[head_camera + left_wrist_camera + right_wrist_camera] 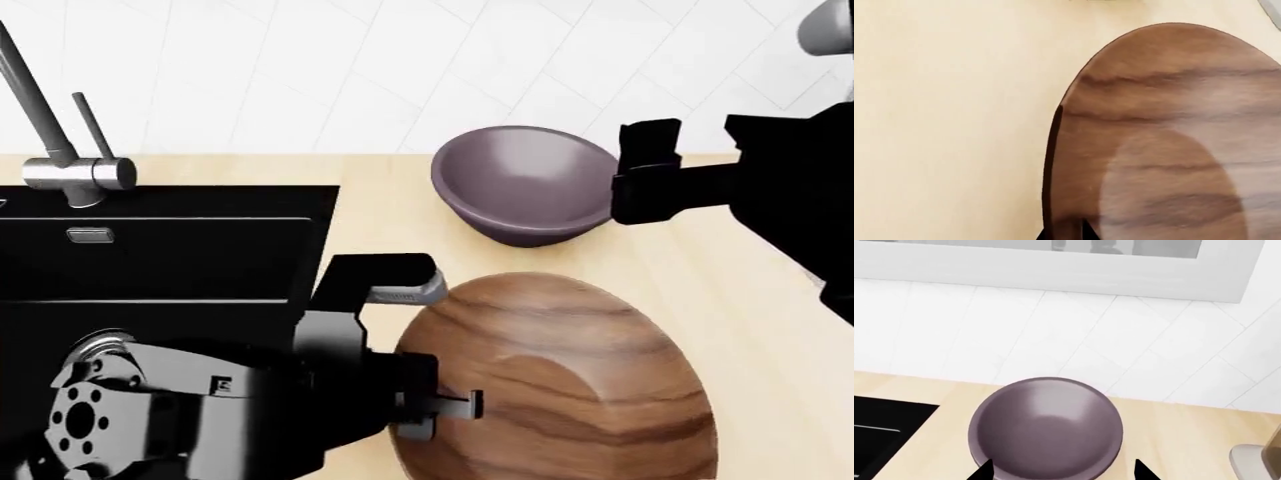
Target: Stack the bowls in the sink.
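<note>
Brown wood-grain bowl (561, 385) on the beige countertop (747, 300), just right of the sink (174, 260), wide and round with dark streaks running across lighter brown; in the left wrist view (1167, 135) fills most of the frame, rim curving against bare countertop. Left gripper (424, 345) at the bowl's left rim, one finger above the edge and one lower finger reaching onto the rim; looks clamped over that rim, though actual contact cannot be told for sure from these views. Purple-grey bowl (523, 185) farther back on the countertop, near the white tiled wall (400, 70), matte, smooth, slightly smaller, tilted so its hollow faces forward; well seen in the right wrist view (1046, 427) as a round hollow with soft highlights. Right gripper (647, 185) just beside the purple-grey bowl's right rim; in the right wrist view two dark fingertips (982, 471) spread wide to either side of the bowl, holding nothing. Bowls apart, a strip of bare countertop between them. Sink a black rectangular basin at the left, its right edge close to the brown bowl's rim, chrome faucet (60, 150) at the back left corner. Open countertop to the right of the brown bowl and in front of the purple-grey one; basin interior dark and largely hidden by the left arm.
</note>
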